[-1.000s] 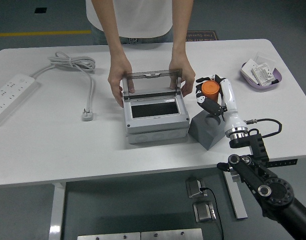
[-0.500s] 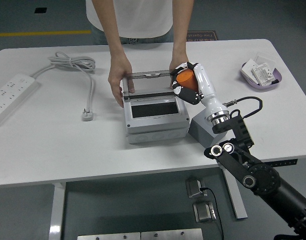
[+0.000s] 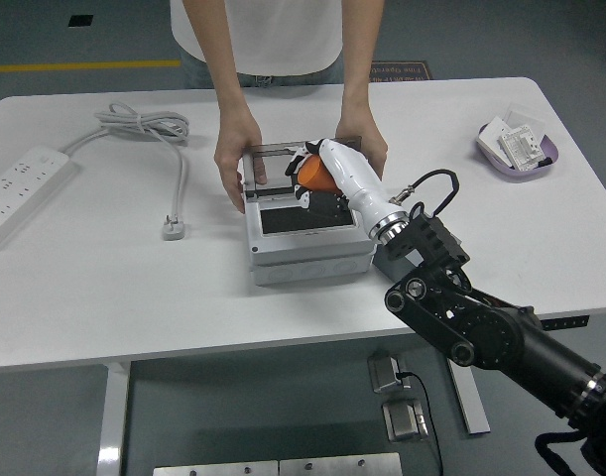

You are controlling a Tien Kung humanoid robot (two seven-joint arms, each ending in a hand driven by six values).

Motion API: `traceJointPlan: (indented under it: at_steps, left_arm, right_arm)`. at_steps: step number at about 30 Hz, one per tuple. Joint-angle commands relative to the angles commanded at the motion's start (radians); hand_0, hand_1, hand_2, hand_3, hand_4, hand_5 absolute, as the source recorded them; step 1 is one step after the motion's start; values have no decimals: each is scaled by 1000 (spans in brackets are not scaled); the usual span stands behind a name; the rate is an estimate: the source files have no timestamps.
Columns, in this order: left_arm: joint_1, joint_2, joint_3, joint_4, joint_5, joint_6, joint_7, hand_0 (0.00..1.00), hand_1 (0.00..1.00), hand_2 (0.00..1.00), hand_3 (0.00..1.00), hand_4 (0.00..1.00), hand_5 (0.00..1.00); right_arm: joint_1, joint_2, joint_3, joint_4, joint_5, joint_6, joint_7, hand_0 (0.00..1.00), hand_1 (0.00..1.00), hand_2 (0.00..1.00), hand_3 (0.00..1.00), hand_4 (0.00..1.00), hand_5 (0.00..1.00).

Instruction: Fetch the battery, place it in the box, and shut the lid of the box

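Right hand (image 3: 317, 174), white with dark joints, is curled around the orange battery (image 3: 311, 172), holding it over the open grey box (image 3: 307, 233), just above the dark opening. Only part of the battery shows between the fingers. Behind it, the transparent lid (image 3: 273, 159) stands raised, partly hidden by the hand. A person at the far side steadies the box, one hand (image 3: 235, 159) at its left, the other (image 3: 367, 149) at its right. Grey stand (image 3: 392, 260) is mostly hidden by the black forearm. White power strip (image 3: 20, 183) lies far left on the surface (image 3: 114, 297), cut off at the edge. Purple tray (image 3: 521, 149) sits far right.
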Motion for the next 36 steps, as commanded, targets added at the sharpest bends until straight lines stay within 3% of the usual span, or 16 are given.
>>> traceJointPlan:
  at_steps: [9,20,22,27,28,33,34,36]
  left_arm:
    - [-5,3,-2,0,5,0,0,658,680,667,722,807,219]
    - [-13,4,-5,0,15,-1,-2,658,680,668,721,807,220]
    - [-13,4,-3,0,13,-1,-4,658,681,668,721,806,217]
    - [-13,6,-2,0,11,0,-3,658,681,668,721,806,217]
    - [-12,6,-2,0,11,0,-3,658,681,667,722,807,217]
    - [-13,5,1,0,9,0,-3,658,681,667,722,807,217]
    - [-13,5,2,0,9,0,-3,659,682,667,722,807,218]
    - [-13,4,3,0,9,0,-4,659,682,667,722,807,218]
  right_arm:
    - [87,-6,-96,-56,-14,28,-14,87,296,450,248,102,2]
    - [104,5,-120,-97,17,32,0,104,305,450,249,105,2]
    - [105,5,-120,-101,21,43,7,148,343,458,255,126,2]
    - [106,-1,-121,-113,14,80,20,148,343,458,255,126,2]
    - [106,-2,-121,-115,11,84,23,357,446,490,286,184,2]
    - [108,-4,-126,-125,-3,88,35,357,446,490,286,184,2]
    - [108,-4,-127,-127,-5,86,37,429,540,568,592,467,2]
    - [109,-4,-128,-131,-8,81,41,429,540,568,592,467,2]
